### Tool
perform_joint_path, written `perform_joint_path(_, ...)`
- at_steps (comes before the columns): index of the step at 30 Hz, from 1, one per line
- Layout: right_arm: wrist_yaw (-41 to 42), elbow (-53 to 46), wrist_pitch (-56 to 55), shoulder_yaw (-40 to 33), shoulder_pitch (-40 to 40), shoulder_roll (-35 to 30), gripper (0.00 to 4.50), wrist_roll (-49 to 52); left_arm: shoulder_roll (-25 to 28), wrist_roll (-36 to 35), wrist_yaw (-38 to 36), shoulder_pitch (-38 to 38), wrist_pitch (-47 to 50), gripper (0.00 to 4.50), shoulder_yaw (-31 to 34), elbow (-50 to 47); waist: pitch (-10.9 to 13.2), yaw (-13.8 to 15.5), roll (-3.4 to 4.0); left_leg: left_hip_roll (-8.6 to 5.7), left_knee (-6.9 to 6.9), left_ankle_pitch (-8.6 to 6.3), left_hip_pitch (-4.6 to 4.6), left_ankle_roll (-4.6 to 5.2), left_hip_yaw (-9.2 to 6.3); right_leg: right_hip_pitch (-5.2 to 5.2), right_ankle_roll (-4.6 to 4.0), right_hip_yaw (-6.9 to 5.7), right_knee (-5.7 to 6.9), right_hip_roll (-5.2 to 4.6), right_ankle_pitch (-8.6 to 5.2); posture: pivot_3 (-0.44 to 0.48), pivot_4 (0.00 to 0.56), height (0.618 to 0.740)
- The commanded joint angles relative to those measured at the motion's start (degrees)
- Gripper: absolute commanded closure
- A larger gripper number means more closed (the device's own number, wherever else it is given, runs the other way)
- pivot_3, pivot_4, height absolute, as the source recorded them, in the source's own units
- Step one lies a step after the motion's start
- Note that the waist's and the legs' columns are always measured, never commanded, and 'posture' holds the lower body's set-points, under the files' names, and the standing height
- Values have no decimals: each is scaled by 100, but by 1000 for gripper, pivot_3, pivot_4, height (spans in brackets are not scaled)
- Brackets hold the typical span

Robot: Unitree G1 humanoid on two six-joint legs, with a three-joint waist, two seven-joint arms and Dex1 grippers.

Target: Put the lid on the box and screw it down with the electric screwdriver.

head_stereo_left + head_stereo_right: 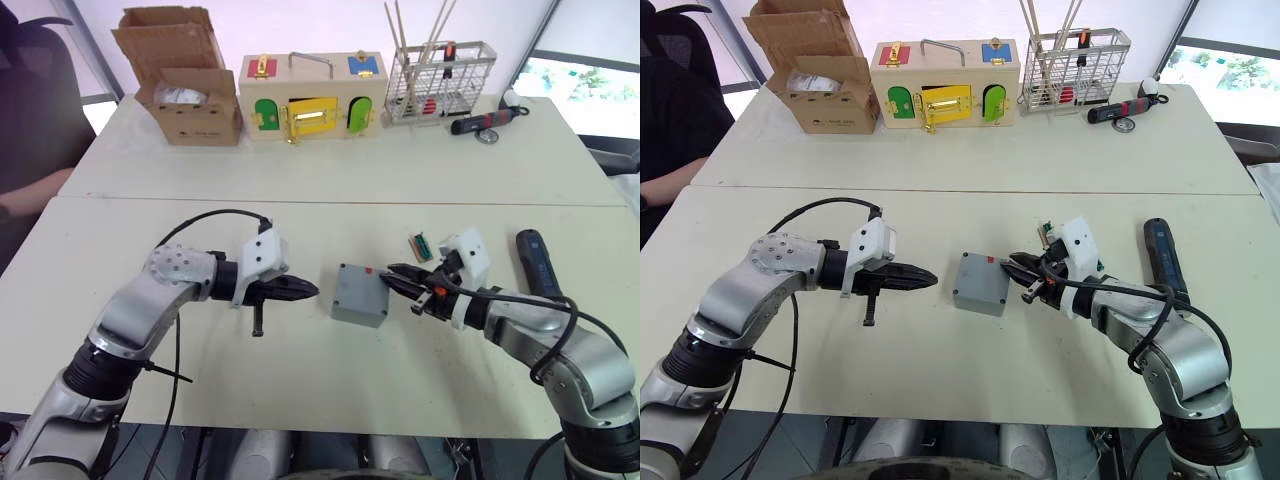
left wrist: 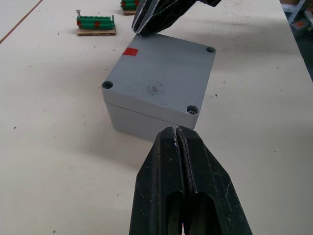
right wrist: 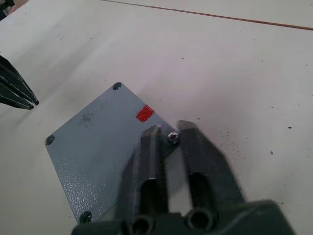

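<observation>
Right end effector [image 3: 167,135], fingers narrowly parted around a small screw [image 3: 172,138] at a corner of the lid [image 2: 161,73], already on the box [image 1: 360,296] mid-bench, should, we judge, seat it upright before fetching the electric screwdriver [image 1: 540,262] near the bench's right edge, left end effector [image 2: 178,142] closed empty.

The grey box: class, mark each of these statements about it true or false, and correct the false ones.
1. The lid sits on the box. True.
2. The left gripper is wide open around the box. False: it is shut and points at the box without touching it.
3. The right gripper holds a screw at the lid corner near the red mark. True.
4. The electric screwdriver is in the left gripper. False: it lies on the table beside the right arm.
</observation>
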Motion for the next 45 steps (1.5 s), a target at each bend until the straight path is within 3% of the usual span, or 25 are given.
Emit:
perform_joint_path(1, 90, -76, -132, -45, -90, -110, 2073, -21, -12, -84, 0, -99, -33, 4500, 158, 1, 0, 1, 0, 0, 0, 0, 0, 0, 0, 0, 0, 0, 0, 0, 0, 0, 150, 740)
perform_joint_path(4, 93, -20, -162, -147, -168, -155, 811, -59, -64, -64, -4, -181, -91, 4500, 153, 124, 0, 3, 0, 0, 0, 0, 0, 0, 0, 0, 0, -1, 0, 0, 0, 0, 150, 740)
perform_joint_path(7, 109, 118, 43, -726, -490, -313, 15, 207, -218, -251, -34, -376, -47, 4500, 271, 234, 0, 5, -1, 0, 0, 0, 0, 0, 1, 0, 0, -3, 0, 0, 0, 0, 150, 740)
perform_joint_path(11, 455, 785, 597, -1796, -1010, -1066, 15, 715, -573, -378, -97, -877, -153, 4500, 297, 560, 0, 38, 0, -3, 6, 0, -2, 0, -1, 6, 0, -9, -2, -2, 0, 0, 150, 740)
perform_joint_path(14, 1150, 1833, 1333, -2008, -1124, -2513, 15, 701, -856, -536, -288, -1135, -258, 4500, 248, 654, 1, 33, 1, -8, 6, -2, -3, 4, 0, 10, 0, -12, -6, -6, 0, 0, 150, 740)
perform_joint_path(18, 1660, 3029, 2372, -1687, -1474, -3793, 15, 815, -1018, -448, -443, -1052, -492, 4500, -2, 463, 1, -42, 1, -2, -4, -9, -2, 16, 14, 4, 0, -10, -11, -10, 0, 0, 150, 740)
perform_joint_path(23, 2315, 4116, 3268, -135, -2459, -4745, 15, 644, -1126, -333, -414, -706, -735, 4500, -276, 36, 0, -150, 28, 9, -6, -25, 2, 44, 28, -4, -1, 4, -7, -15, -1, 0, 150, 740)
perform_joint_path(27, 2753, 4784, 3278, 1206, -3419, -4516, 15, 181, -1221, -278, -189, -481, -762, 4500, -366, -162, 0, -130, 28, 8, -1, -27, 2, 46, 32, -2, -1, 6, -8, -16, -1, 0, 150, 740)
perform_joint_path(34, 3599, 6063, 2659, 2998, -4333, -4043, 15, -1014, -1082, -279, 171, -95, -489, 4500, -313, -651, 3, -92, 30, 0, -1, -12, -9, 20, 31, -13, 0, 1, -12, -24, -1, 0, 150, 740)
perform_joint_path(45, 4258, 7540, 1650, 3804, -4580, -3160, 15, -2403, -899, -336, 597, 232, -186, 4500, -226, -1059, 1, -110, 23, -3, 1, -9, -9, 15, 28, -12, 0, 0, -10, -26, -1, 0, 150, 740)
